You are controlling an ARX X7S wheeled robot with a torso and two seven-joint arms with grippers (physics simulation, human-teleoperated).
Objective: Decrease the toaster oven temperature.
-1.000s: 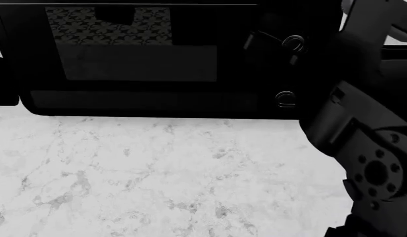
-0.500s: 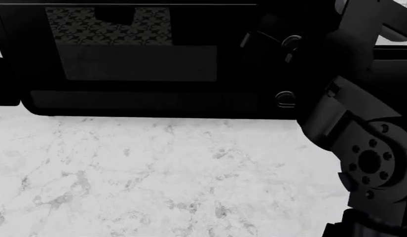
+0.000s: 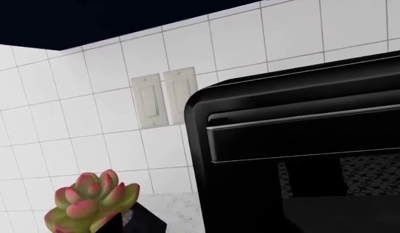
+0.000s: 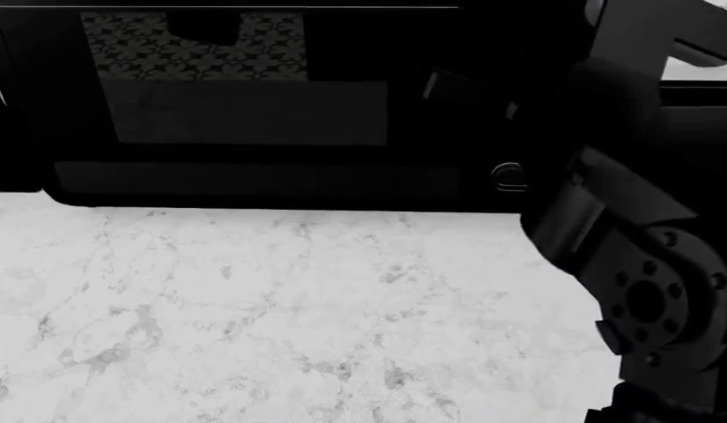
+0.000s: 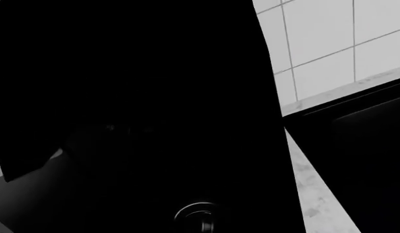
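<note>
The toaster oven (image 4: 240,106) is a wide black box across the top of the head view, with a dark glass door window. Its lower silver-rimmed knob (image 4: 508,176) shows on the right panel. The upper knob is hidden behind my right gripper (image 4: 475,92), which is pressed up to that panel; its jaws are lost in the black. The right wrist view shows the black panel and one silver-rimmed knob (image 5: 197,216) close by. The left wrist view shows the oven's top left corner and door (image 3: 303,145). My left gripper shows in part at the left edge of the head view.
A pink-green succulent (image 3: 89,199) in a dark pot stands left of the oven, below two wall switches (image 3: 164,97) on white tile. A black sink basin (image 5: 361,160) lies right of the oven. The marble counter (image 4: 281,308) spreads in front.
My right arm has moved left and closer to the oven's panel. The upper knob, visible a second ago, is now covered by the gripper.
</note>
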